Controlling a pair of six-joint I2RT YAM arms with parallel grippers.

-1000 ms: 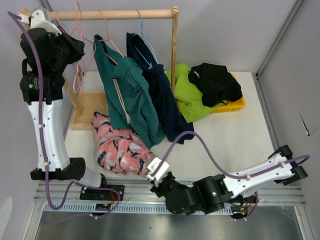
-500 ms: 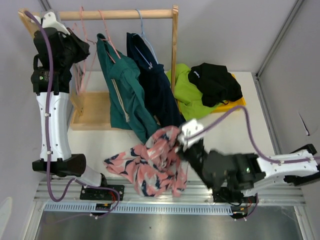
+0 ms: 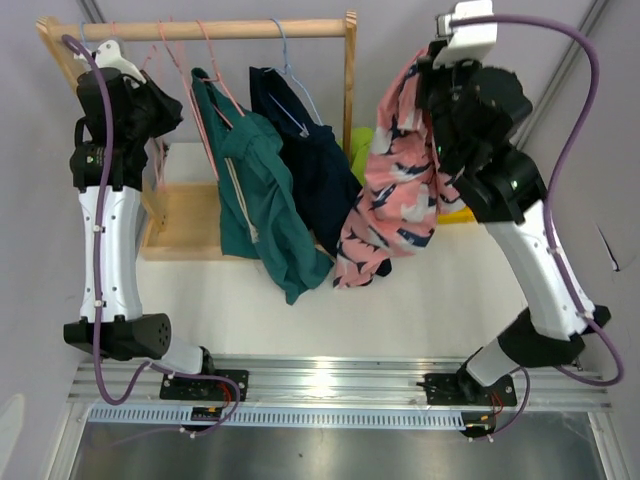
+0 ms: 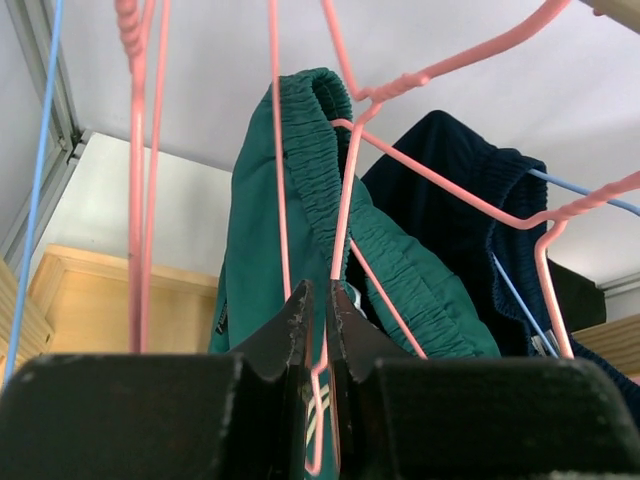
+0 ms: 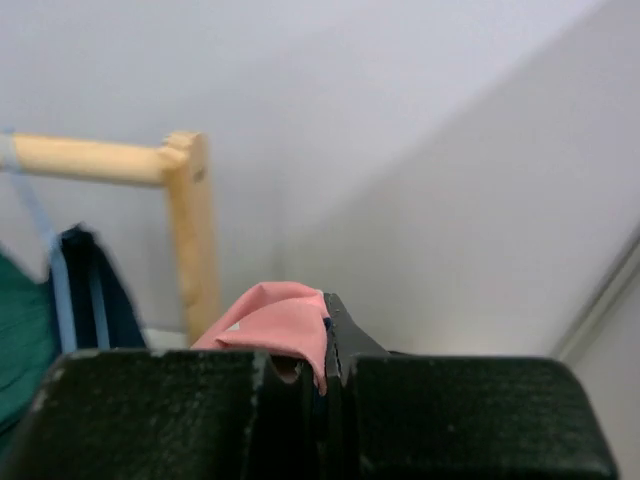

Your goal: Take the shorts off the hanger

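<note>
The pink patterned shorts (image 3: 390, 190) hang free in the air to the right of the rack's post, off any hanger. My right gripper (image 3: 432, 62) is raised high and shut on their top edge; the pink fabric (image 5: 272, 322) shows between its jaws (image 5: 325, 345). My left gripper (image 3: 160, 100) is up at the left end of the wooden rail (image 3: 230, 30) and is shut on a pink hanger wire (image 4: 342, 225), its jaws (image 4: 320, 310) closed around it. Teal shorts (image 3: 255, 190) and navy shorts (image 3: 315, 170) hang on hangers.
A wooden tray (image 3: 185, 220) lies under the rack at the left. A yellow bin (image 3: 465, 212) and a green garment (image 3: 358, 140) sit behind the hanging pink shorts, mostly hidden. Teal shorts (image 4: 300, 200) and navy shorts (image 4: 460, 220) hang close in front of the left wrist.
My right arm has swung up and to the right, lifting the pink shorts from the table's front edge to high beside the rack post. The left gripper has stayed at the rail.
</note>
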